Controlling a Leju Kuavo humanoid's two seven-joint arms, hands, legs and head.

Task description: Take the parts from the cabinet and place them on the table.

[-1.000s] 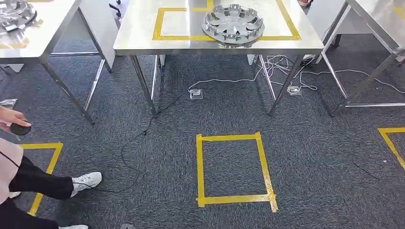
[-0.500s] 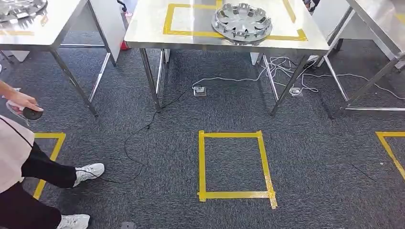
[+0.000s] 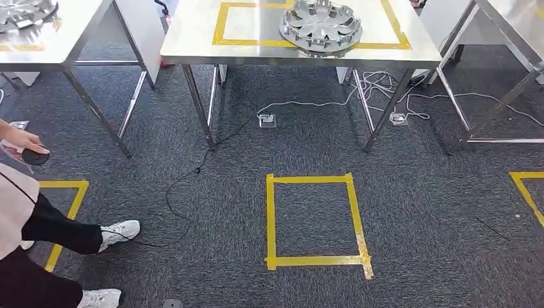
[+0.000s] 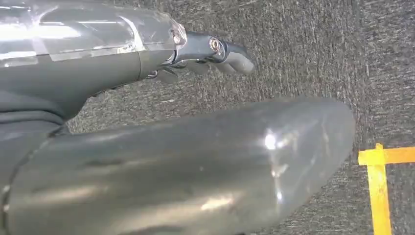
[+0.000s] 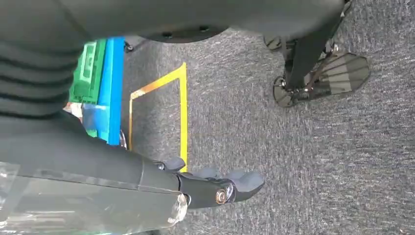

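A: Head view. What lies on the steel table (image 3: pixel 192 45) at the top?

B: A silver wheel cover (image 3: pixel 319 27), resting on the tabletop across the near edge of a yellow tape outline (image 3: pixel 221 25); its far rim is cut off by the frame. A second table (image 3: pixel 58 38) at upper left carries another silver part (image 3: pixel 25 11), also cropped and hard to identify.

A: And below the tables?

B: Dark grey carpet (image 3: pixel 417 212) with a yellow tape rectangle (image 3: pixel 314 220) at the centre, grey cables (image 3: pixel 378 90) trailing from floor sockets, and a partly cropped person (image 3: pixel 25 224) at lower left whose hand holds a small round black object (image 3: pixel 35 157). What that object is cannot be made out.

A: Left wrist view. State of the left hand (image 4: pixel 205 54)?

B: The dark fingers (image 4: pixel 230 58) extend together, roughly straight, over the carpet with nothing between them; the hand is released. A large, blurred grey thumb (image 4: pixel 186 166) close to the lens hides much of the floor. A yellow tape corner (image 4: pixel 379 186) shows at the edge.

A: Right wrist view. The right hand (image 5: pixel 215 186)?

B: Likewise released: fingers (image 5: pixel 244 181) lightly curved, holding nothing, above the carpet. Beyond it stand a blue bin (image 5: pixel 110 93) and a green crate (image 5: pixel 85 73); the arm's cover hides their contents. A yellow tape outline (image 5: pixel 182 107) lies beside them.
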